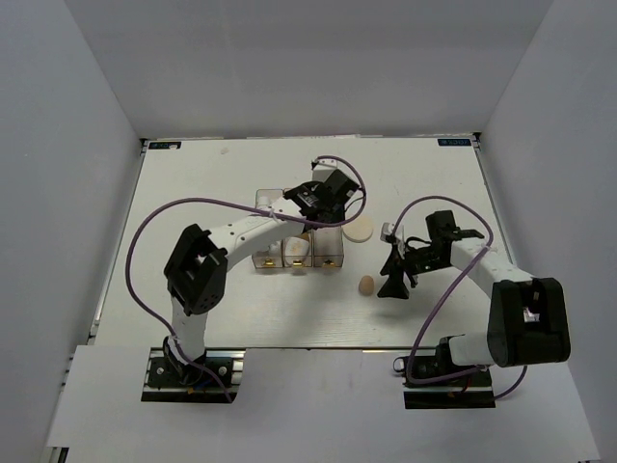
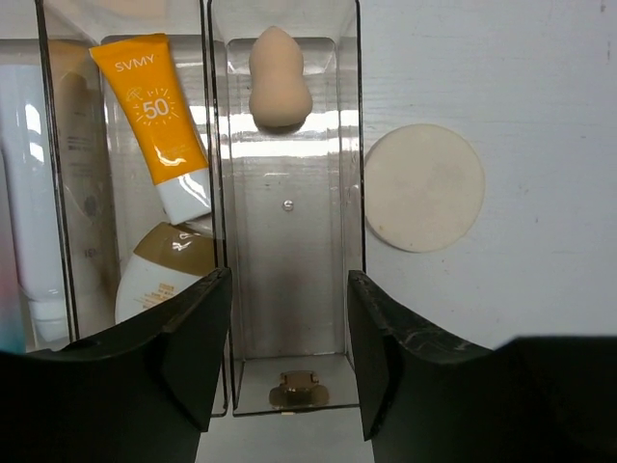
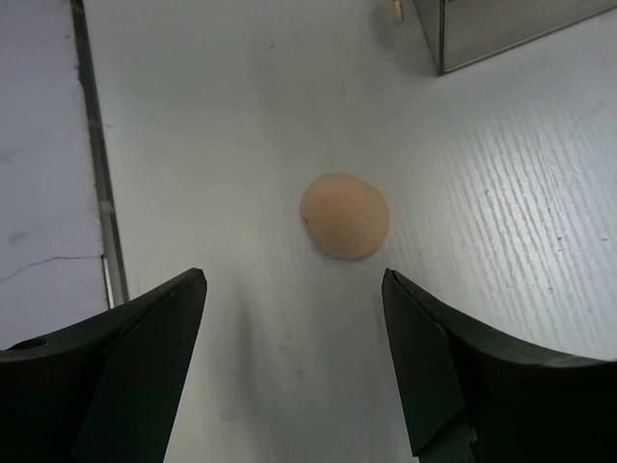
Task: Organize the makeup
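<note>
Three clear bins (image 1: 294, 246) stand mid-table. In the left wrist view the right bin (image 2: 287, 289) holds one tan sponge (image 2: 280, 79). The middle bin holds the orange tube (image 2: 159, 121) and the white oval compact (image 2: 159, 280). A white tube (image 2: 29, 193) shows at the far left. The cream round puff (image 2: 424, 187) lies on the table right of the bins, also in the top view (image 1: 359, 231). My left gripper (image 2: 287, 333) is open and empty above the right bin. The second tan sponge (image 3: 344, 215) (image 1: 366, 284) lies on the table. My right gripper (image 3: 294, 333) is open just short of it.
The white table (image 1: 241, 318) has a metal strip (image 3: 96, 174) along its edge, seen at the left of the right wrist view. A bin corner (image 3: 501, 29) shows at that view's top right. White walls enclose the table.
</note>
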You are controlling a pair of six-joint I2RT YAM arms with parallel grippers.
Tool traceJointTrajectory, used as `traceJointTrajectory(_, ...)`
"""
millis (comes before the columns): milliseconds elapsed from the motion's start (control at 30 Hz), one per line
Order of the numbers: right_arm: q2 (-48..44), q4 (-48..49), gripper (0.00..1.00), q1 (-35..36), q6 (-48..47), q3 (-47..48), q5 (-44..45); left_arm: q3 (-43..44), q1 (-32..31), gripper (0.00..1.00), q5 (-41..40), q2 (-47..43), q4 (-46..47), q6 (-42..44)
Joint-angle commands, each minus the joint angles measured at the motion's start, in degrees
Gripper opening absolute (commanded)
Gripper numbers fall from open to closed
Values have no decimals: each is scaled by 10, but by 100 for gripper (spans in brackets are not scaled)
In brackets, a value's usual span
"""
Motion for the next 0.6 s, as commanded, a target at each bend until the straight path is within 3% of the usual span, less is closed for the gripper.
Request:
traceJointTrajectory(0,-13,75,79,23,-9,-13,35,-39,1,61,13,-101,29,10)
traceJointTrajectory(400,24,193,83,98,37,-20,118,-256,1,76,-20,-352,30,-67)
traceJointTrajectory(567,45,198,76,129,28,-12,128,-315,1,76,-41,-418,14,-114)
